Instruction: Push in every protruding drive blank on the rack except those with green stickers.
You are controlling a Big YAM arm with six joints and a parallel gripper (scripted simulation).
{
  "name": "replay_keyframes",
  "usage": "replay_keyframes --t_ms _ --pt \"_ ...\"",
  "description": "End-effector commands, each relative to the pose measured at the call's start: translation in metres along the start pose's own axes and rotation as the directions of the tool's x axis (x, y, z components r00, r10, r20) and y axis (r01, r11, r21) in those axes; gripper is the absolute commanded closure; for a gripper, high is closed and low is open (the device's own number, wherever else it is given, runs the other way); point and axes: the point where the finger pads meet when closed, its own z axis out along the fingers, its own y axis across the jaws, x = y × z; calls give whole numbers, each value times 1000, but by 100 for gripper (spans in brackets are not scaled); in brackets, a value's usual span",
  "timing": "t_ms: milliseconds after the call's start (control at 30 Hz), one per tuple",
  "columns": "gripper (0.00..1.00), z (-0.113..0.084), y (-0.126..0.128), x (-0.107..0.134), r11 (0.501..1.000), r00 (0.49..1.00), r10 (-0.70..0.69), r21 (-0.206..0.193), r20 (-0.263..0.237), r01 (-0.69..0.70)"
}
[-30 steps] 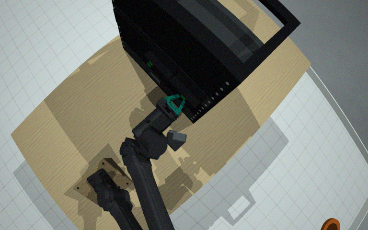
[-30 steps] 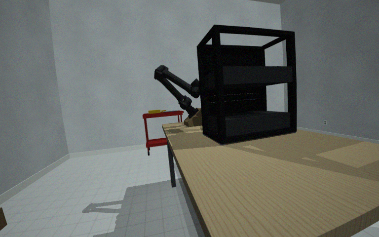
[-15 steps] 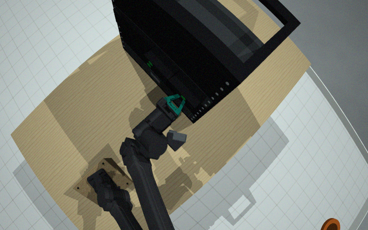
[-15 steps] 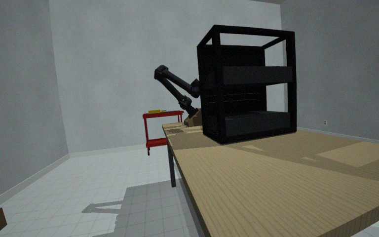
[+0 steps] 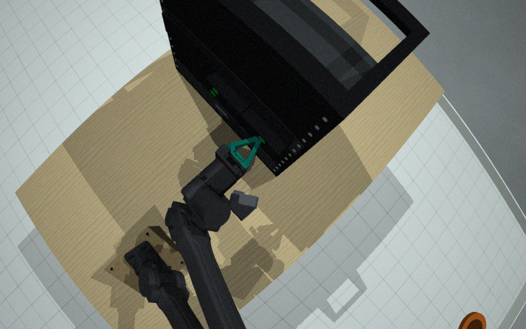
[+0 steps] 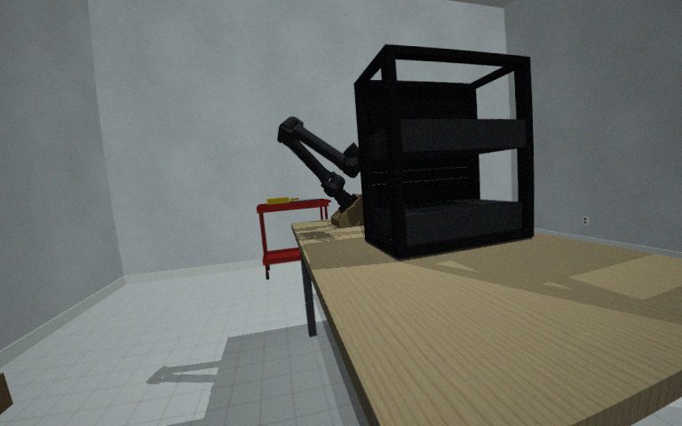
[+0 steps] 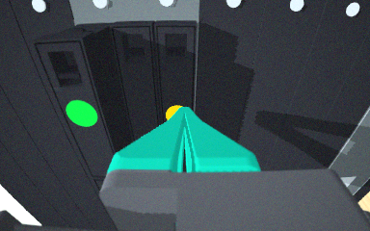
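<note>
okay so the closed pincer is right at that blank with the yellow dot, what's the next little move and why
Probably ease straight forward, gently. The shut pincer tips sit at the yellow-dotted blank, not the green-sticker blank two slots over. A slow, square push should seat it without shifting the unfastened rack.

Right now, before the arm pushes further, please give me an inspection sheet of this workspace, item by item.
Surface: wooden table, rack at one end.
Job's things: black rack upright; blank with green sticker; blank with yellow sticker at the claw tip.
Clutter: nothing seen on the table.
Claw: teal claw shut, holding nothing, tip at the yellow sticker.
Cables: nothing seen.
Surroundings: red cart, grey walls, tiled floor.
</note>
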Motion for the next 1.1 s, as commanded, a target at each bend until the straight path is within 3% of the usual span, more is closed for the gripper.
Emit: replay_keyframes --t_ms 0,133,333,400,467,1067 --pt "100 -29 9 -1 999 1000 27 -32 -2 -27" --pt "100 -63 7 0 999 1000 24 -30 -3 -24" --pt "100 -79 6 0 999 1000 22 -29 -3 -22" --pt "100 -81 5 1 1000 1000 16 -24 -8 -16" --pt "100 -69 6 -5 1000 999 27 -17 21 -27" --pt "100 -71 8 -1 999 1000 25 -22 11 -25"
